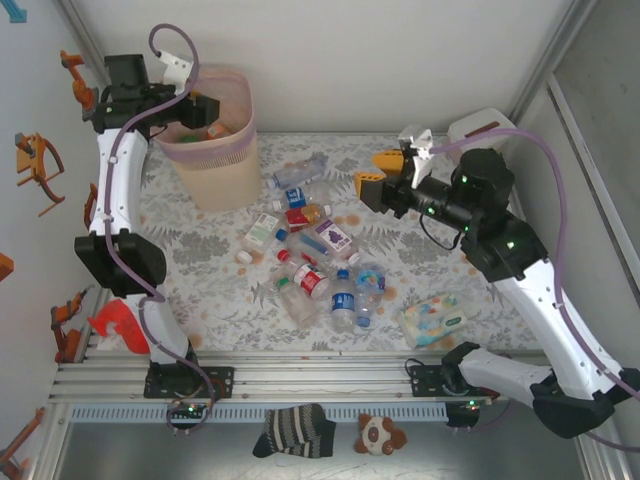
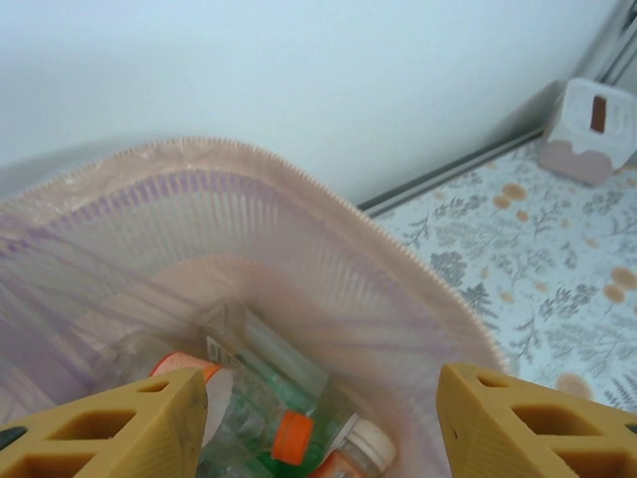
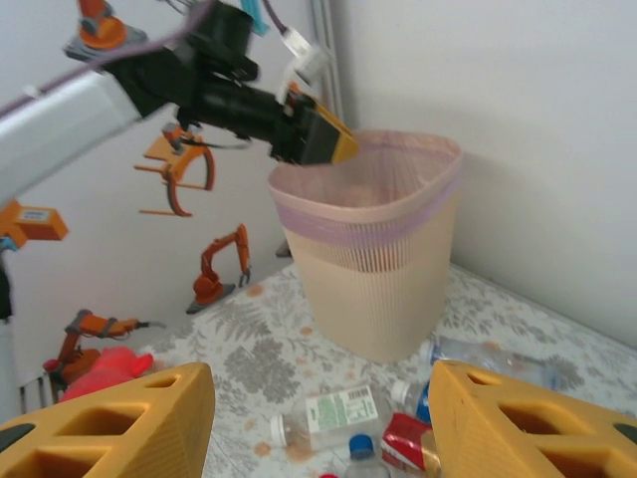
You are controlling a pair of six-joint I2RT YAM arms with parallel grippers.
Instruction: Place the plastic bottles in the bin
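The bin (image 1: 215, 165) stands at the far left of the table, its pink liner folded over the rim (image 2: 328, 214). My left gripper (image 1: 205, 108) hangs over its mouth, open, with nothing between its yellow fingers (image 2: 129, 423). Inside the bin lie several bottles, one with an orange cap (image 2: 291, 436). More plastic bottles (image 1: 312, 250) lie scattered on the mat in the middle of the table. My right gripper (image 1: 380, 172) hovers above the mat right of that pile, open and empty, facing the bin (image 3: 373, 259). A green-labelled bottle (image 3: 333, 413) lies ahead of it.
A white tissue box (image 1: 480, 128) sits at the far right corner. A pastel wipes pack (image 1: 434, 318) lies near the front right. A striped sock (image 1: 295, 430) and a plush toy (image 1: 380, 433) lie in front of the arm bases. Walls close off three sides.
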